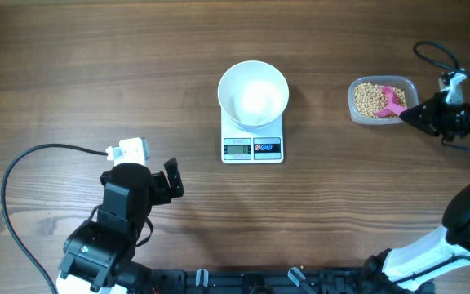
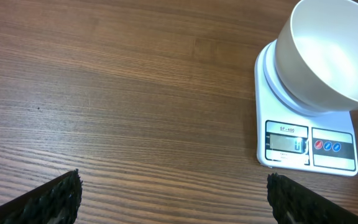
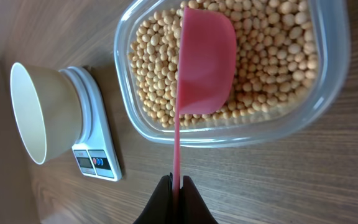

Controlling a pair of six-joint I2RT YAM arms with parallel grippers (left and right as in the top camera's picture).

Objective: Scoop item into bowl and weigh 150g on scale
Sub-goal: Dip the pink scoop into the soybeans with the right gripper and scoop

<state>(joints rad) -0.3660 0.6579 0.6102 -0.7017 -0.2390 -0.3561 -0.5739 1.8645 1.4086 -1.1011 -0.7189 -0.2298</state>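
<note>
scale (image 1: 252, 148): parked mid-table and seen whole from overhead, display and buttons on its robot-facing edge. The lit display is only seen close up in the left wrist view, and the digits are too small to be trusted.

bowl (image 1: 253, 95): sat upright on the scale's platform. Its plain white inside is shown from overhead; its side, rim and some of its inside are caught in the right wrist view.

beans (image 3: 154, 62): heaped in a clear tub (image 1: 357, 110) well off to the scale's right, on the table (image 1: 96, 65). Single beans can be picked out in the right wrist view, but it's just a tan patch from overhead.

scoop (image 3: 205, 62): pink, its cup laid over the beans inside the tub, its thin handle run out over the tub's rim on the side away from the scale.

right gripper (image 3: 176, 186): clamped tight on the end of the scoop handle. That pinch is only made clear by the right wrist view.

left gripper (image 2: 174, 190): spread wide with nothing held, over bare wood left of the scale and nearer the robot. In its own view only two dark fingertips (image 2: 55, 199) are shown, at the bottom corners.
</note>
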